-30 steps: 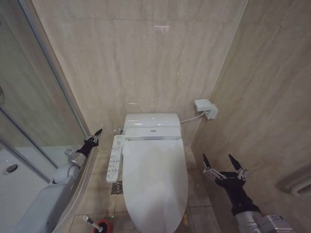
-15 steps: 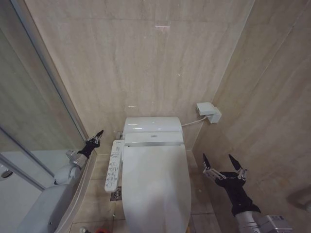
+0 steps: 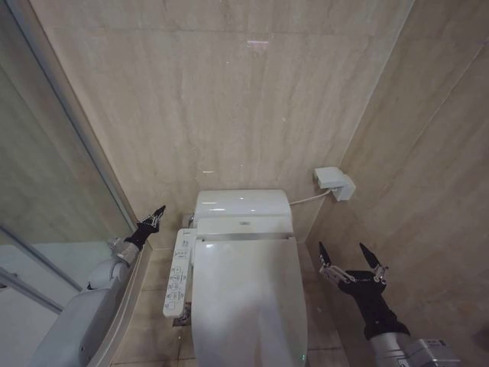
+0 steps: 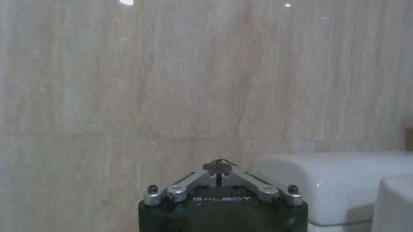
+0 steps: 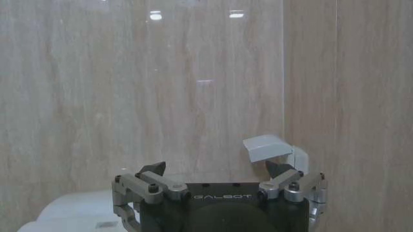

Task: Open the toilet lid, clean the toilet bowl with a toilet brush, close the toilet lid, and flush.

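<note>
Between both arms, toilet lid [image 3: 248, 302] lies closed, lengthwise toward the wall.

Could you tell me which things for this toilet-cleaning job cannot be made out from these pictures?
- Bowl: hidden in the head view under the shut lid.
- Lid's front end: cut off by the head view's bottom edge.
- Side panel buttons: too small to read in the head view.
- Toilet in the left wrist view: partly cut off by the edges and by the left gripper.
</note>
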You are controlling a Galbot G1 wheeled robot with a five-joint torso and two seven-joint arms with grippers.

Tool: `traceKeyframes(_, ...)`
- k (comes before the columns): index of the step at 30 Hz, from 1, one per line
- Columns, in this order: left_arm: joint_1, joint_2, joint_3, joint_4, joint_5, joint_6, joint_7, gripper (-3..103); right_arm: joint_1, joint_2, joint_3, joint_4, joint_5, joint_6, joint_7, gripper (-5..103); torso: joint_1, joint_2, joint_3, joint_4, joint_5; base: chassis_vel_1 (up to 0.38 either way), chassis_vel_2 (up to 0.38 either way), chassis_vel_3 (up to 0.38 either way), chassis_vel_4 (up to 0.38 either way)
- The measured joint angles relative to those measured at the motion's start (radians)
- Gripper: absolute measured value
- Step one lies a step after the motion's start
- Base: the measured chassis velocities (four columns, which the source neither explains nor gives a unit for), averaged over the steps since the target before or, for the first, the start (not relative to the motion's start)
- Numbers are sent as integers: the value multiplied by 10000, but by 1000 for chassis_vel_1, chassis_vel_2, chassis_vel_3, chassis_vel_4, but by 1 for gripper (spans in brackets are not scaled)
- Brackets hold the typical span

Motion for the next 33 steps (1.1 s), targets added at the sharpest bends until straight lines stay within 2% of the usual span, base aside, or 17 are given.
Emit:
traceKeyframes(2,-52,59,27,187,-31,-76,382,0,0,0,0,0,0,0,0,100,1,0,0,-1,0,-67,34,38,-44)
traceKeyframes(3,-52,59,27,187,-31,-76,382,0,0,0,0,0,0,0,0,100,1,0,0,-1,0,-67,26,26,-44)
traceKeyframes(6,-305,196,146,808,-130,-383,1269,0,0,0,0,0,0,0,0,100,1,0,0,3,0,-20,9,7,-11)
traceKeyframes(7,-305,196,146,808,-130,-383,1269,0,0,0,0,0,0,0,0,100,1,0,0,3,0,0,0,0,0)
traceKeyframes(11,-861,296,439,1877,-442,-741,2430,0,0,0,0,0,0,0,0,100,-1,1,-1,4,0,0,0,0,0)
traceKeyframes(12,-861,296,439,1877,-442,-741,2430,0,0,0,0,0,0,0,0,100,-1,1,-1,4,0,0,0,0,0)
traceKeyframes(15,-1392,226,755,2660,-493,-1023,3112,0,0,0,0,0,0,0,0,100,-1,0,0,3,0,0,0,0,0)
traceKeyframes(20,-1882,15,1131,3391,-442,-1307,3551,0,0,0,0,1,0,-1,0,100,0,0,0,0,1,0,0,0,0)
traceKeyframes(27,-2383,-347,1504,4259,-251,-1614,3899,0,0,0,0,0,0,0,0,100,0,0,0,1,0,0,0,0,0)
traceKeyframes(33,-2604,-381,1645,4695,-233,-1704,4136,0,0,0,0,0,0,0,0,100,0,0,0,3,1,0,0,0,0)
